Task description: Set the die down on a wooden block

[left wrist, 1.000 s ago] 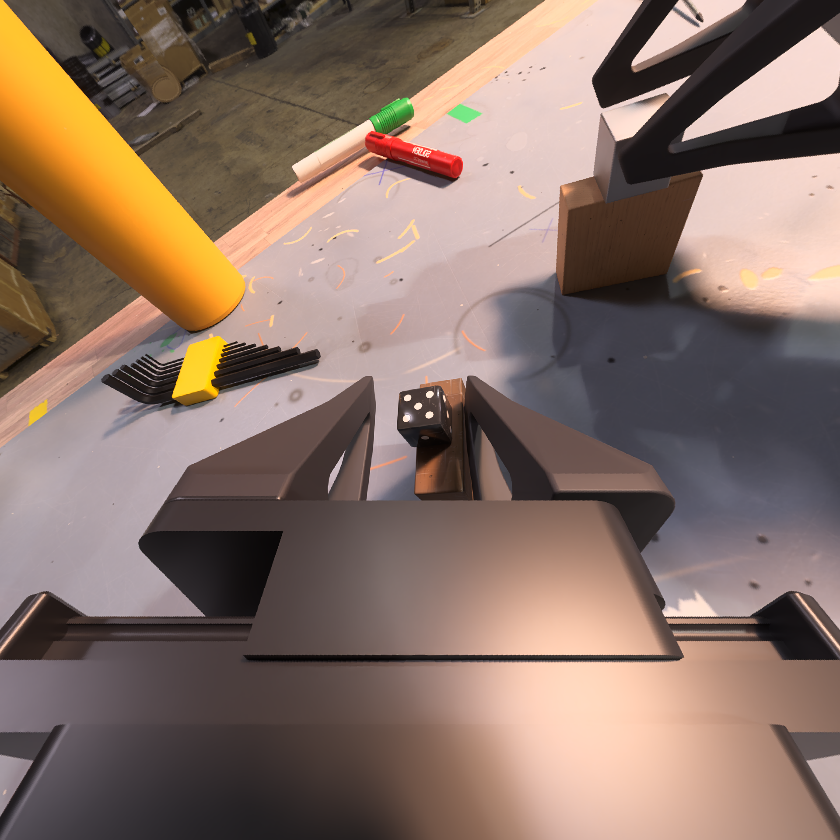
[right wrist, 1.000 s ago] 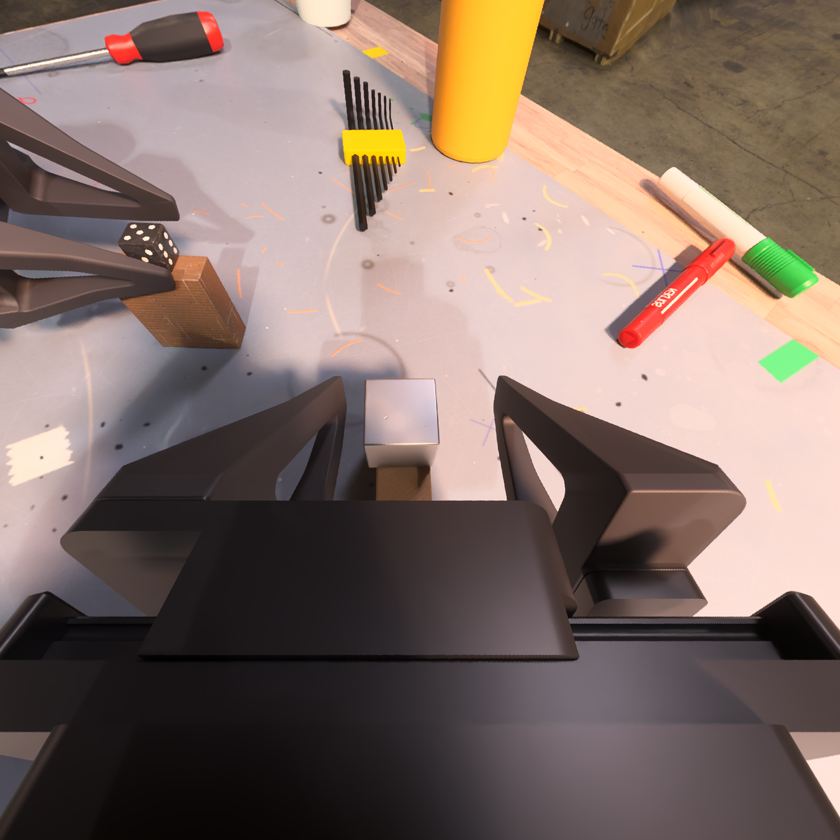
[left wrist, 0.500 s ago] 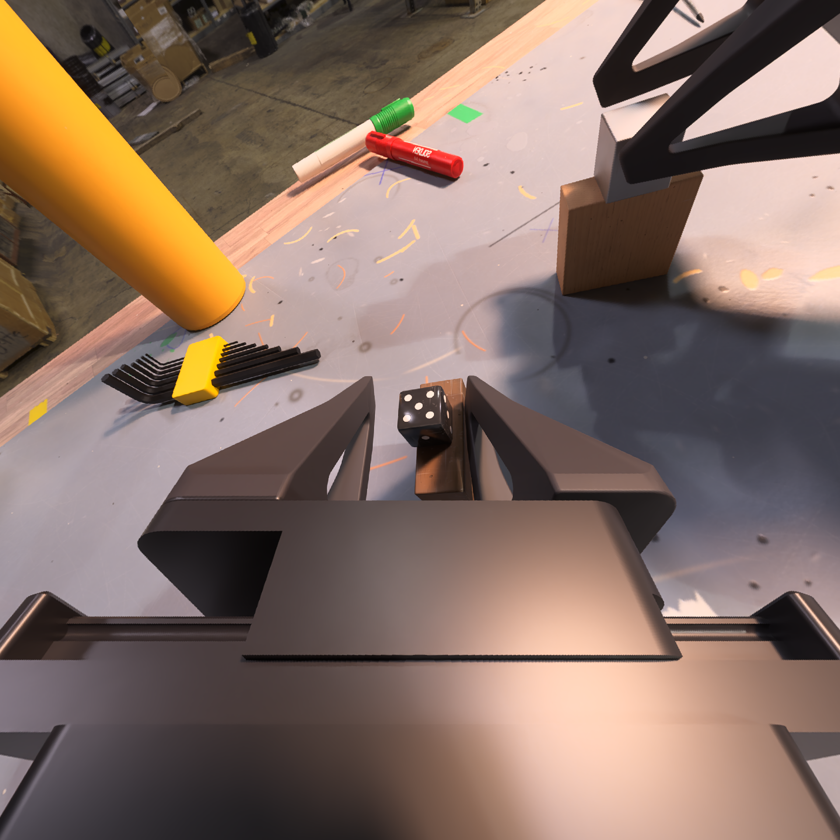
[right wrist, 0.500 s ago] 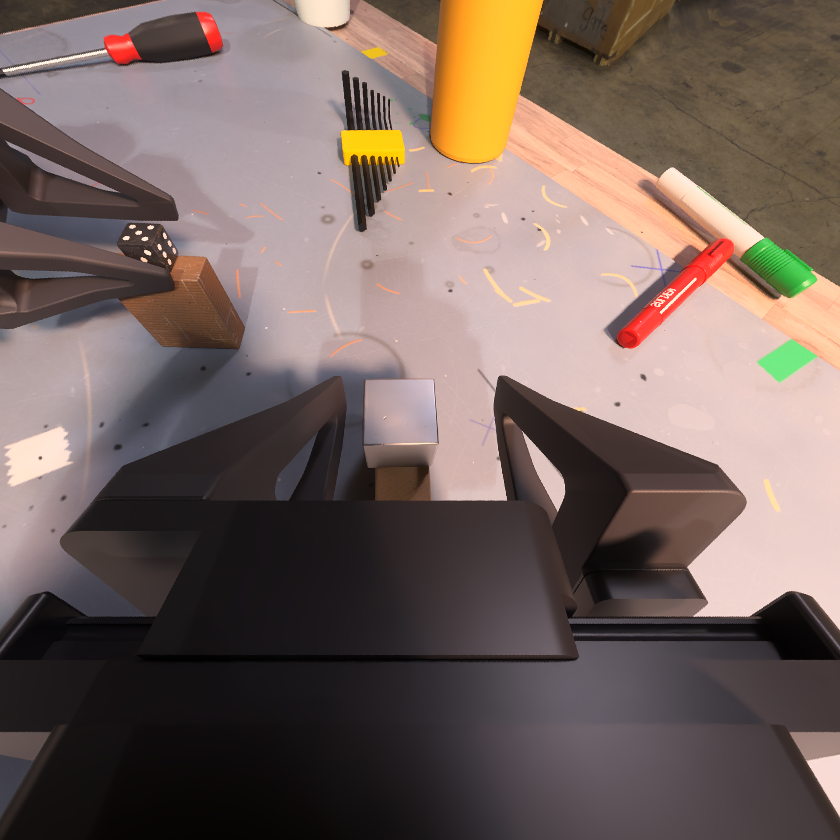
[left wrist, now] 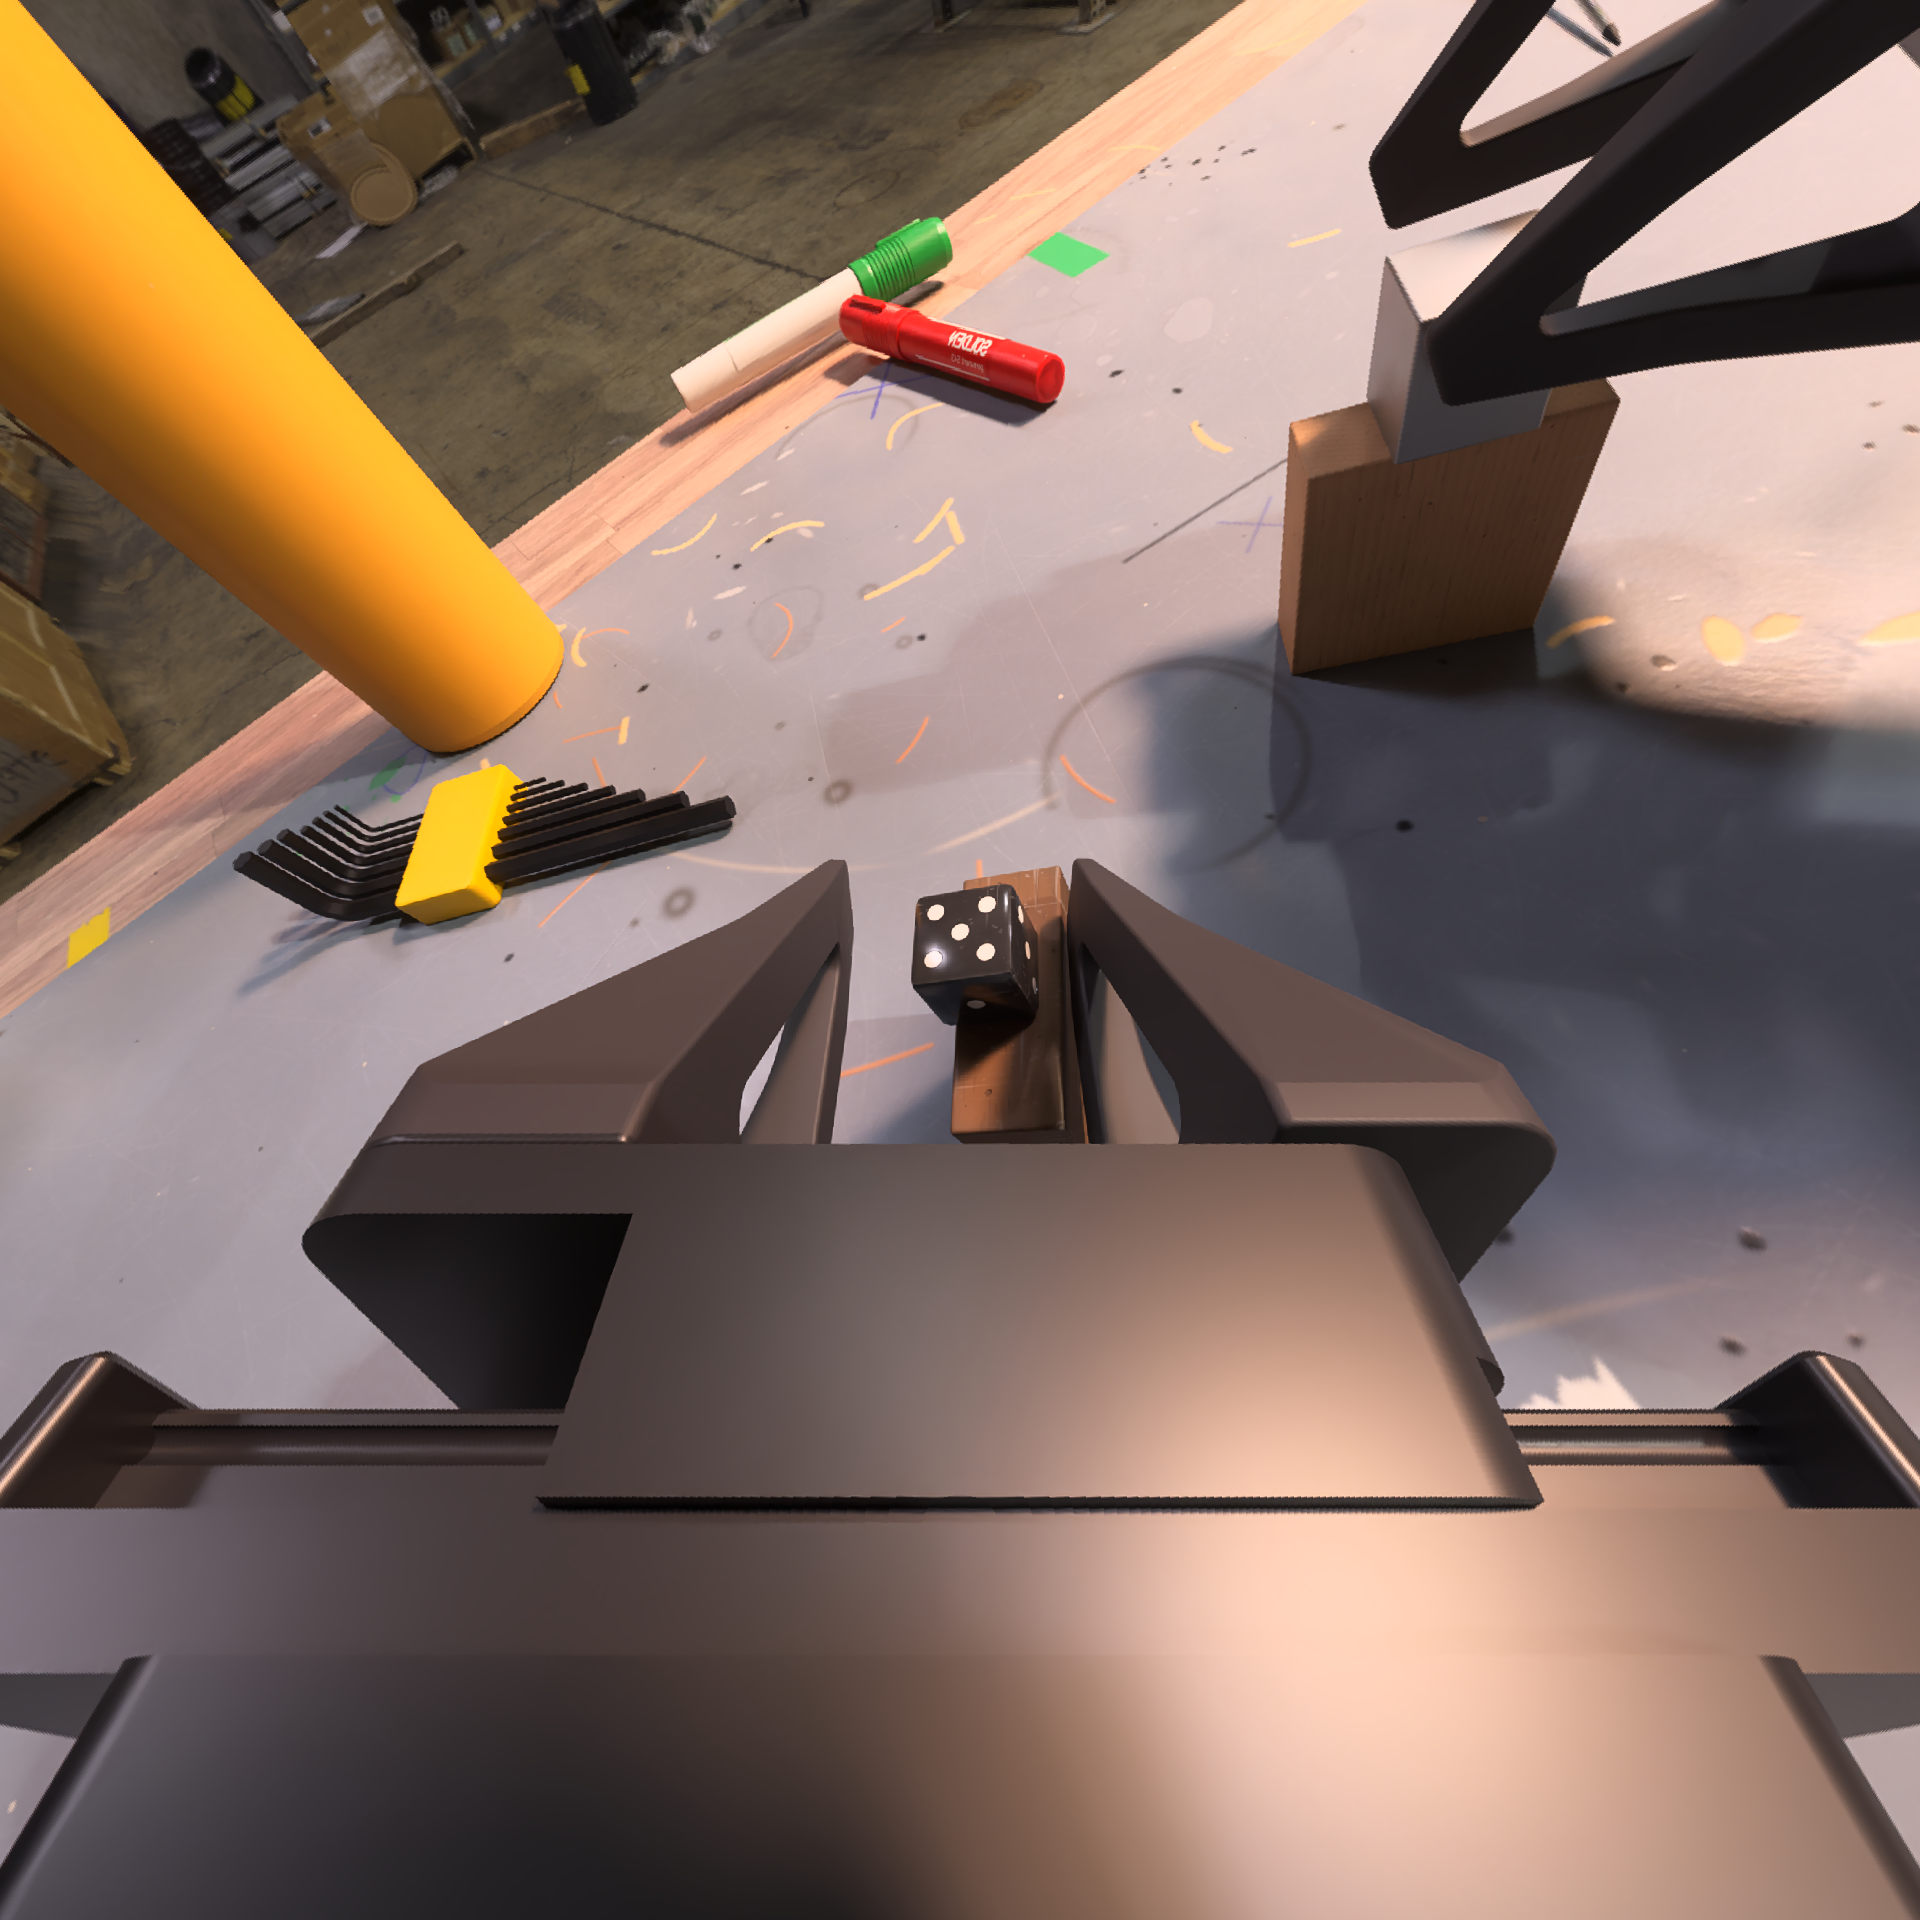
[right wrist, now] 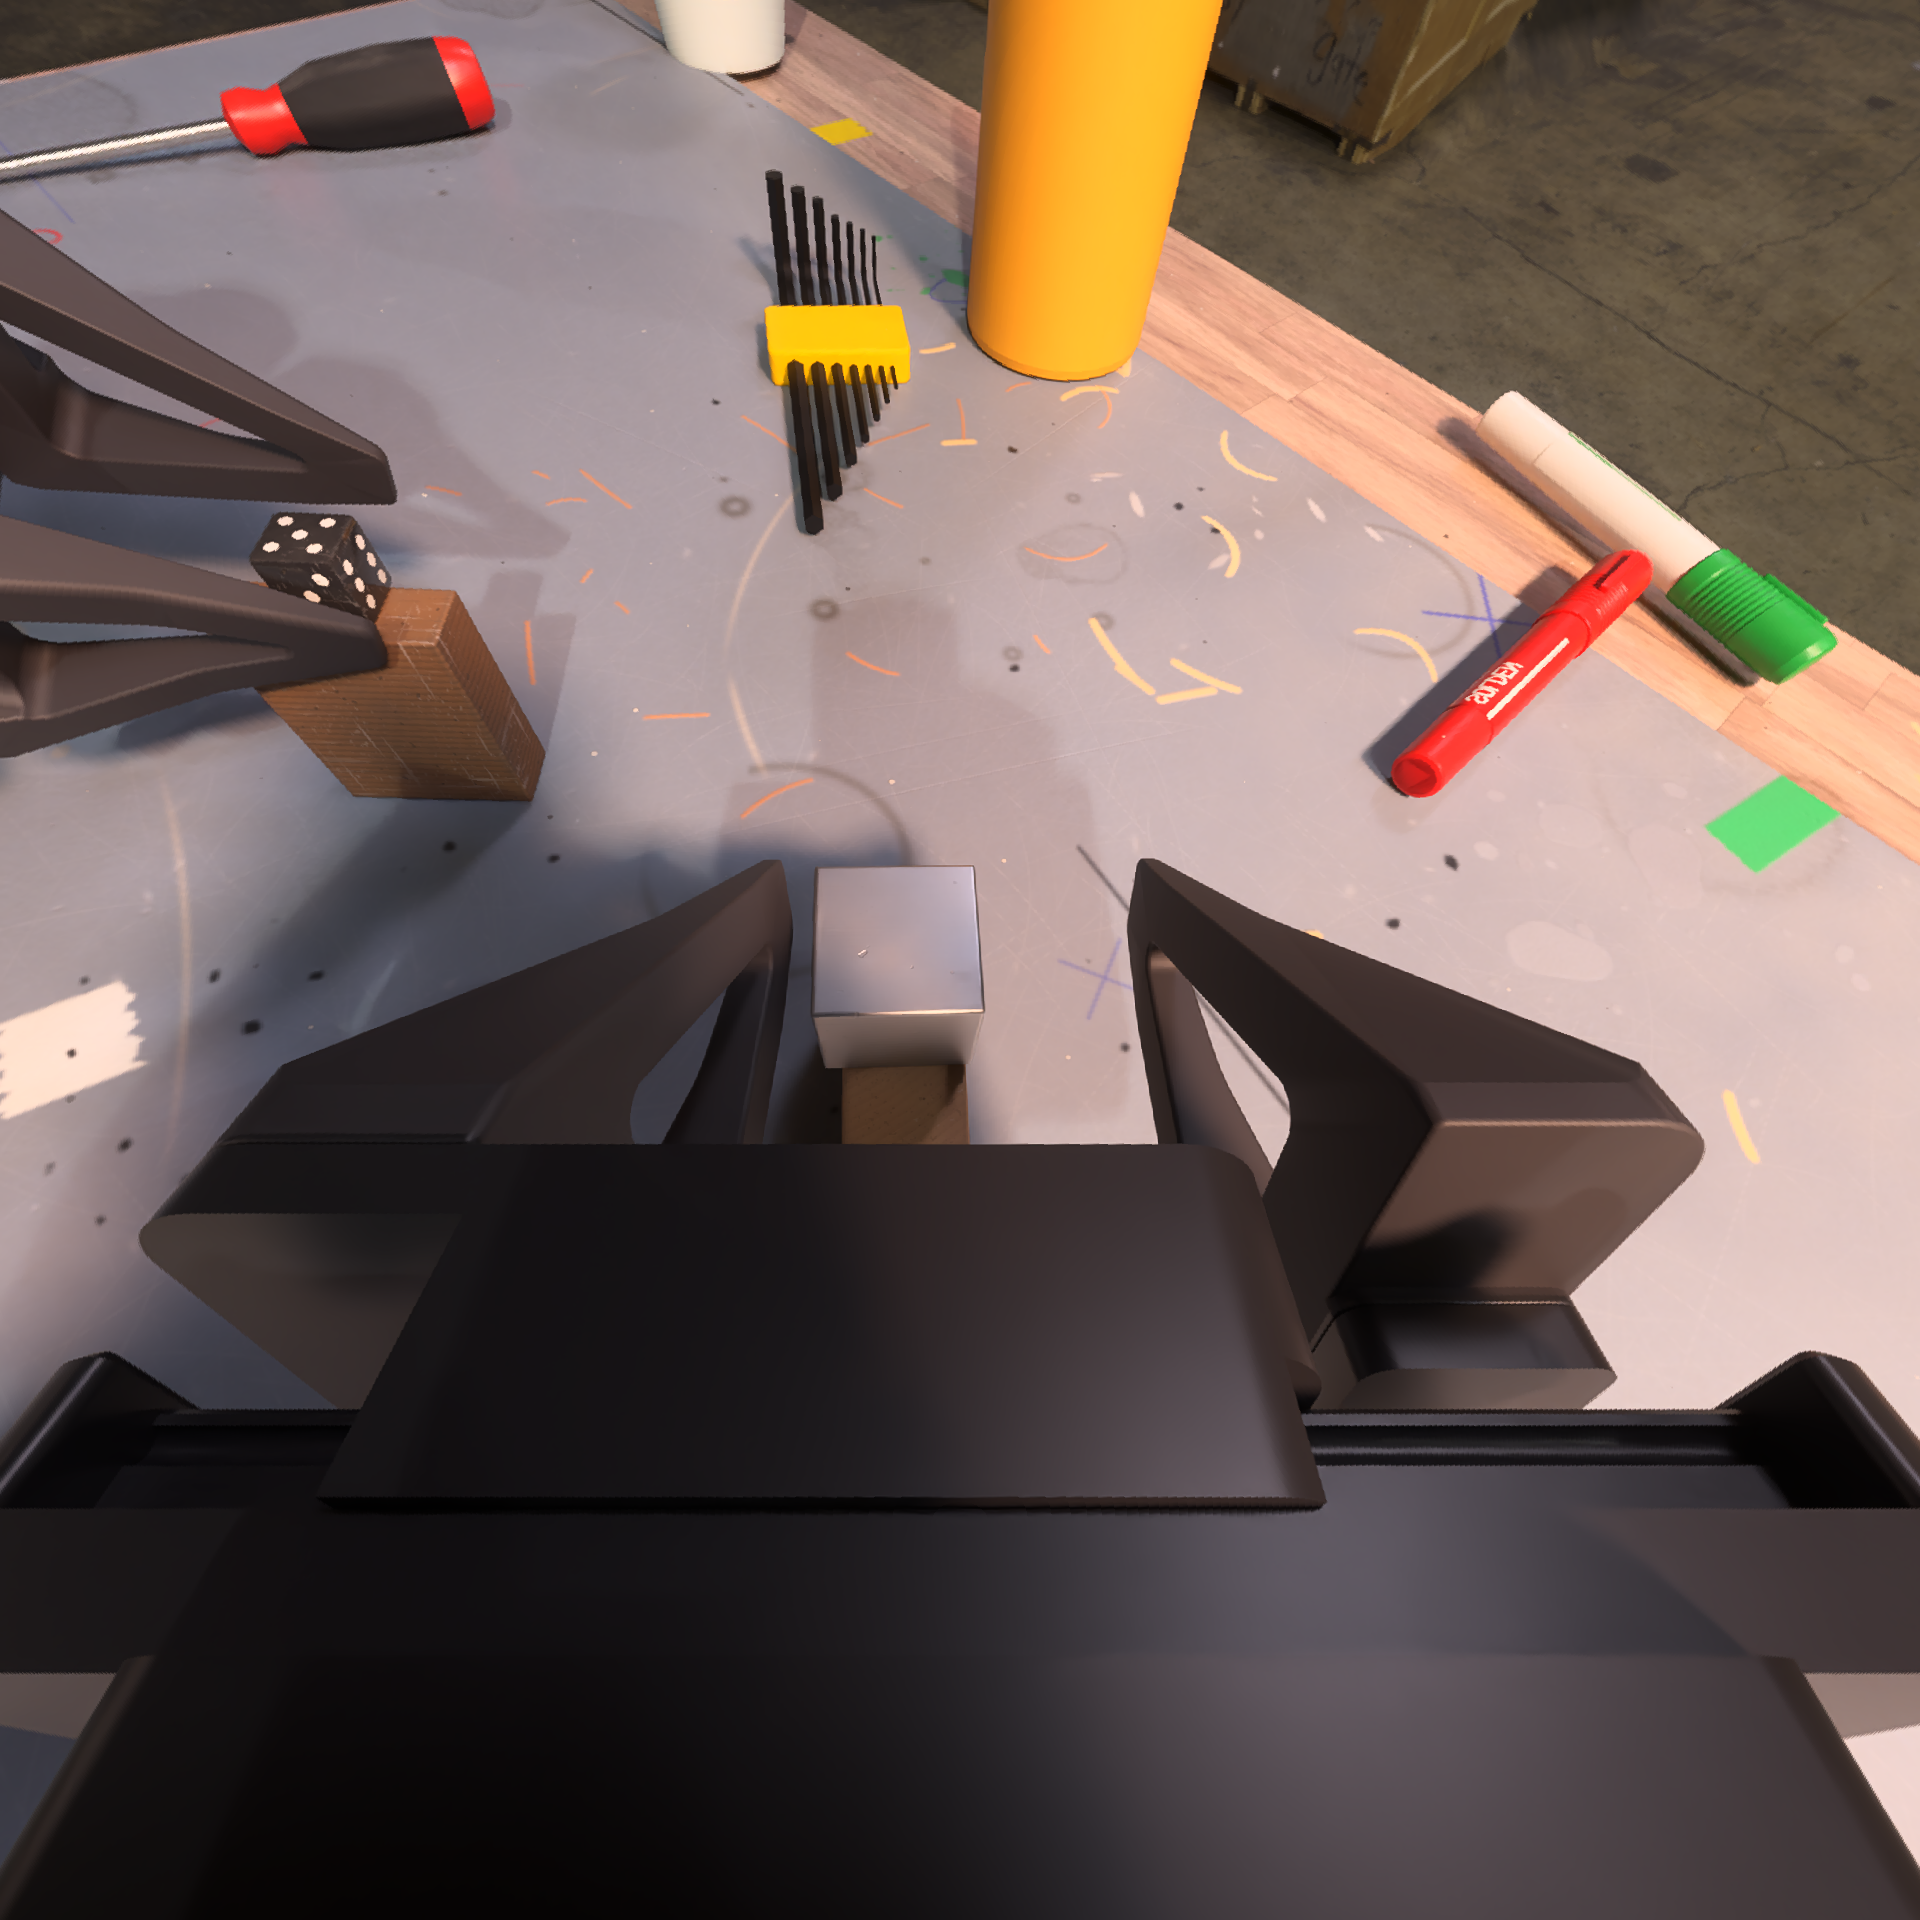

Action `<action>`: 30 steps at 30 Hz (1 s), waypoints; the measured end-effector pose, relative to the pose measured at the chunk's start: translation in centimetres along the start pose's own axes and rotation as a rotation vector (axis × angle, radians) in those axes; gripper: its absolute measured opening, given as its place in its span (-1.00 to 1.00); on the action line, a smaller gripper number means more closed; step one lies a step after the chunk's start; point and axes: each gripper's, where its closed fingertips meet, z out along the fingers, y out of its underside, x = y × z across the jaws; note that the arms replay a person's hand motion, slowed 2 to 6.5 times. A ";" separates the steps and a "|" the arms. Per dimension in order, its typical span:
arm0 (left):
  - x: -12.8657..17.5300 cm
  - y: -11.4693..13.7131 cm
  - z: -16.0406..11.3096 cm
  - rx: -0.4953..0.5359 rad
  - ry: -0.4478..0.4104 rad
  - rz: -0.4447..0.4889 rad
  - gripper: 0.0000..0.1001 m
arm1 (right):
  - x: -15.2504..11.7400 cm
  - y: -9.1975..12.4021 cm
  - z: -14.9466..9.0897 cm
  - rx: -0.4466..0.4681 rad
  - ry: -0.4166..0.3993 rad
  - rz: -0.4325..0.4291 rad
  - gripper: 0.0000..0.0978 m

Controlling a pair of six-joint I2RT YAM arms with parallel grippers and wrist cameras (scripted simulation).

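A black die [left wrist: 971, 951] with white pips sits tilted at the far top edge of a dark wooden block [left wrist: 1013, 1060], leaning off its left side. The left gripper [left wrist: 961, 904] frames it with its two fingers spread apart, neither one touching the die. In the right wrist view the same die [right wrist: 320, 563] shows perched on the block's [right wrist: 426, 701] upper corner, between those fingers.

Well apart from it, a silver metal cube [right wrist: 897, 956] rests on top of a lighter wooden block [right wrist: 902, 1103]. The right gripper [right wrist: 961, 894] stands open around the cube, with a clear gap on the right side.

All this stands on a grey, paint-flecked table [right wrist: 1039, 675]. Farther out lie a set of hex keys [left wrist: 483, 842] in a yellow holder, a tall yellow cylinder [left wrist: 229, 416], a red marker [left wrist: 951, 348], a white marker with a green cap [left wrist: 810, 312], and a red-and-black screwdriver [right wrist: 343, 99].
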 end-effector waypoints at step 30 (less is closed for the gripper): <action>0.7 -0.7 -0.1 0.033 0.018 0.030 -0.45 | -0.4 -0.5 0.1 0.026 0.020 -0.068 -0.21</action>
